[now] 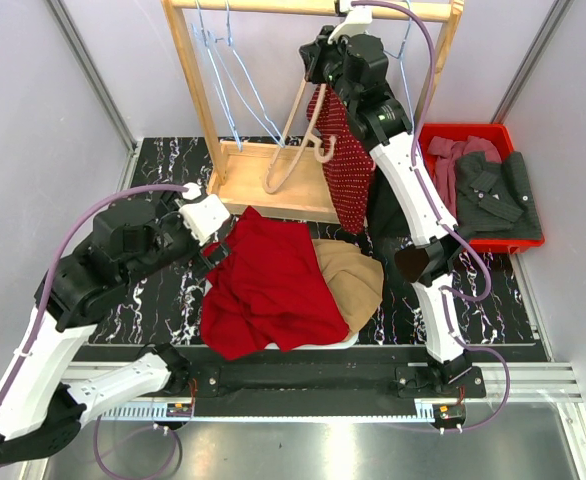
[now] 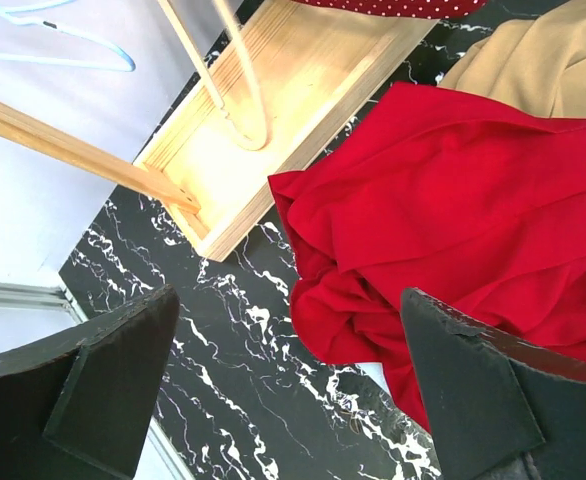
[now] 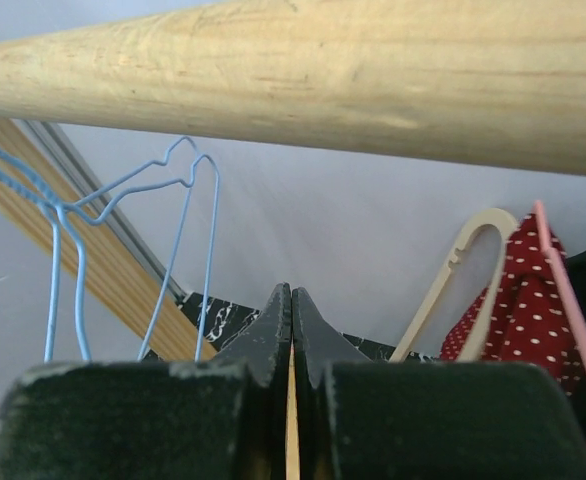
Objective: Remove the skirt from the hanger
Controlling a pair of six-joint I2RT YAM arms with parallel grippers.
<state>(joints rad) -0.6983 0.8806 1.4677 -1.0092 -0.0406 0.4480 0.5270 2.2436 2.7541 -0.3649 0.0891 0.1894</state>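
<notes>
Right gripper (image 3: 291, 300) sits high on the wooden rack (image 1: 191, 100), just under its top rail (image 3: 373, 80) near the middle, and we see its two fingers pressed flat together. A thin pale sliver shows in the seam between them; we cannot tell what it is. Skirt (image 1: 348, 170), red with white dots, hangs below that same middle part of the rack, its hem reaching down close to the rack's base board (image 1: 263, 185). Beside it we note a cream hanger (image 1: 295, 140) tilted across the rack's opening, and from the right wrist a pink rod (image 3: 565, 300) running along the skirt's edge; which of the two carries the skirt we cannot make out. Blue wire hangers (image 1: 223, 60) hang from the left part of the rail. Left gripper (image 2: 288, 300) is raised, in front of the rack's left corner, jaws spread wide with nothing between them, over the black marble table (image 1: 163, 160). Directly in front of the rack lies a crumpled red cloth (image 1: 263, 280), overlapping a tan cloth (image 1: 358, 275). To the right of the rack stands a red bin (image 1: 473, 130) with dark garments (image 1: 498, 195) spilling over its edge.
</notes>
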